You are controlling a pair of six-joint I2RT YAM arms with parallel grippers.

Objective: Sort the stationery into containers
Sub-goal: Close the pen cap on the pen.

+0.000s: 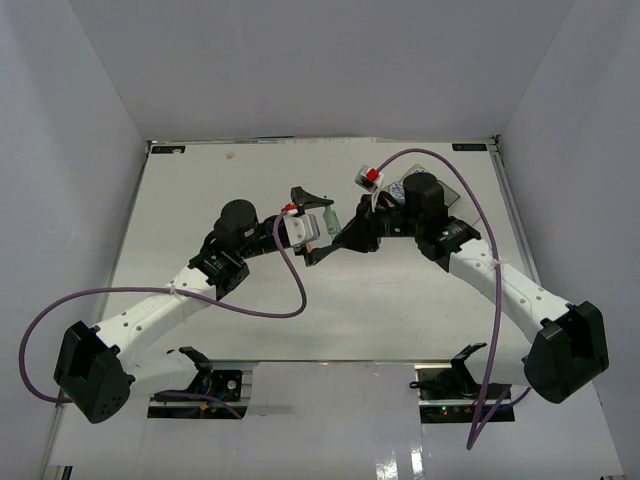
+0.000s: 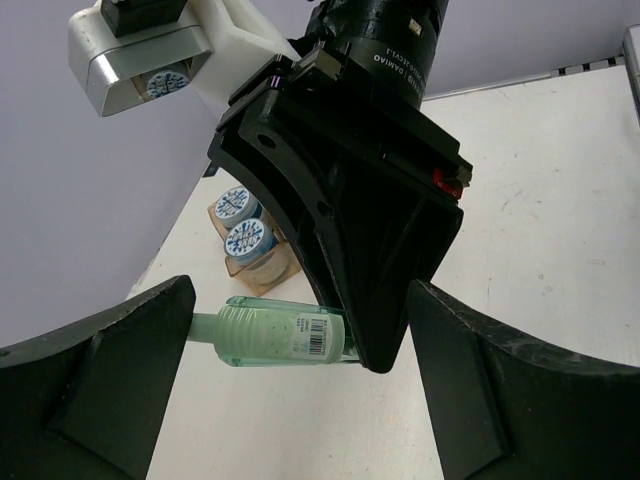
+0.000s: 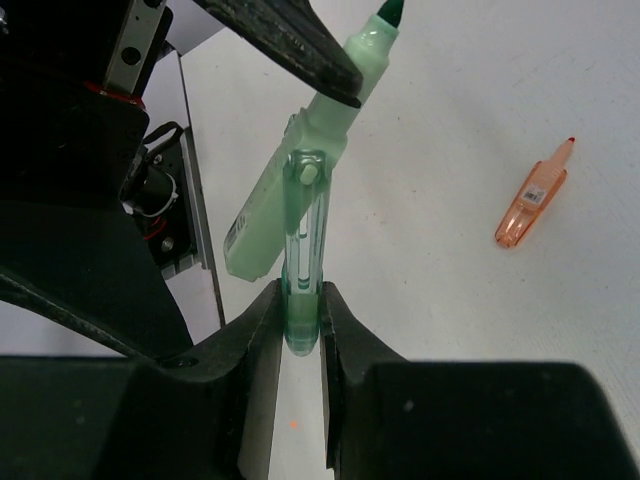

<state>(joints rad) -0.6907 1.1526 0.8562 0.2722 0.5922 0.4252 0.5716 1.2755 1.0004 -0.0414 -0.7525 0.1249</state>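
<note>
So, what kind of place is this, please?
Probably a lab robot test cell: plain white walls enclose the table, two arms are bolted at its near edge, the right gripper holds a green highlighter.

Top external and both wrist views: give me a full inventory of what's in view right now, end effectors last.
green highlighter: one, pale green, held between the two arms
orange highlighter: one, orange, lying on the table
patterned rolls: two, blue and white, in the containers
containers: one cluster, amber where visible, far right part of the table
table: one, white, under everything
left end effector: one, black, open, fingers either side of the green highlighter
right end effector: one, black, shut on the green highlighter
</note>
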